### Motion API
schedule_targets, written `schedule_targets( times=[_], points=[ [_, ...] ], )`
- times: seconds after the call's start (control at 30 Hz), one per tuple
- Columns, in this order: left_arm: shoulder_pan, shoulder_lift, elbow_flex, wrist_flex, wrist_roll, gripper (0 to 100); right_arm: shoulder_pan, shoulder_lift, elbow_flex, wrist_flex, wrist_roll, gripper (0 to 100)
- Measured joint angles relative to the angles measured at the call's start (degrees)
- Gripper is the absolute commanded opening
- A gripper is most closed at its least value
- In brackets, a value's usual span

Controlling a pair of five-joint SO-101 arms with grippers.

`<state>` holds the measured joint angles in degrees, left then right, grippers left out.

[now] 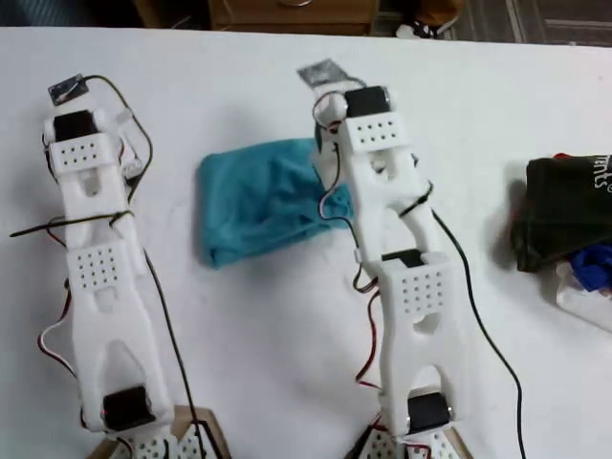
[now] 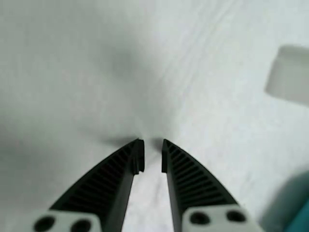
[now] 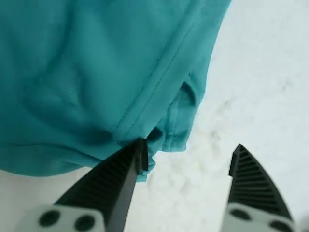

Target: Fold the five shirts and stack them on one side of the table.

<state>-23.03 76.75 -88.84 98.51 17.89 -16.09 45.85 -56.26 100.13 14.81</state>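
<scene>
A teal shirt (image 1: pixel 258 196) lies roughly folded and rumpled on the white table (image 1: pixel 258 344), between the two arms. My right gripper (image 3: pixel 189 157) hangs open over the shirt's edge nearest that arm, one fingertip (image 3: pixel 140 154) at the teal shirt's (image 3: pixel 96 72) hem and the other over bare table. In the high view the right gripper (image 1: pixel 327 124) is at the shirt's right side. My left gripper (image 2: pixel 152 154) points down at bare table, its jaws almost together and holding nothing. It sits at the far left in the high view (image 1: pixel 72 96). A teal corner (image 2: pixel 299 217) shows beside it.
A dark shirt (image 1: pixel 564 210) lies bunched at the table's right edge, with blue and white cloth (image 1: pixel 588 273) beside it. Cables run along both arms. Bare table lies in front of the teal shirt, between the arm bases.
</scene>
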Motion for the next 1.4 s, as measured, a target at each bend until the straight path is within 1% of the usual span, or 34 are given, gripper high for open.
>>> schedule_targets(
  times=[0.1, 0.33, 0.6, 0.8, 0.87, 0.9, 0.93, 1.0, 1.03, 1.07, 1.13, 1.2, 1.4],
  points=[
    [0.0, 0.0, 0.0, 0.0, 0.0, 9, -0.18, 0.0, -0.79, 0.09, 0.0, 27.6],
    [0.0, 0.0, 0.0, 0.0, 0.0, 9, -3.25, 1.58, -0.79, -0.18, -0.26, 27.6],
    [0.0, 0.0, 0.0, 0.0, 0.0, 9, -2.73, 11.6, -0.97, -4.22, -3.25, 27.6],
    [0.0, 0.0, 0.0, 0.0, 0.0, 9, -1.67, 15.65, -2.73, -5.98, -3.87, 27.5],
    [0.0, 0.0, 0.0, 0.0, 0.0, 9, -1.67, 16.26, -3.52, -5.54, -3.87, 24.5],
    [0.0, 0.0, 0.0, 0.0, 0.0, 9, -1.67, 16.62, -3.6, -5.19, -3.87, 21.0],
    [0.0, 0.0, 0.0, 0.0, 0.0, 9, -1.67, 16.97, -4.04, -4.92, -3.96, 16.1],
    [0.0, 0.0, 0.0, 0.0, 0.0, 9, -1.76, 17.58, -4.22, -3.69, -4.04, 3.0],
    [0.0, 0.0, 0.0, 0.0, 0.0, 9, -1.76, 17.67, -4.4, -3.52, -4.04, 0.8],
    [0.0, 0.0, 0.0, 0.0, 0.0, 9, -1.76, 17.76, -4.57, -3.43, -4.13, 3.3],
    [0.0, 0.0, 0.0, 0.0, 0.0, 9, -1.76, 17.76, -4.57, -3.34, -5.71, 1.5],
    [0.0, 0.0, 0.0, 0.0, 0.0, 9, -1.58, 17.76, -4.57, -3.25, -6.42, 2.0],
    [0.0, 0.0, 0.0, 0.0, 0.0, 9, -1.41, 18.55, -7.3, -2.37, -6.59, 2.0]
  ],
)
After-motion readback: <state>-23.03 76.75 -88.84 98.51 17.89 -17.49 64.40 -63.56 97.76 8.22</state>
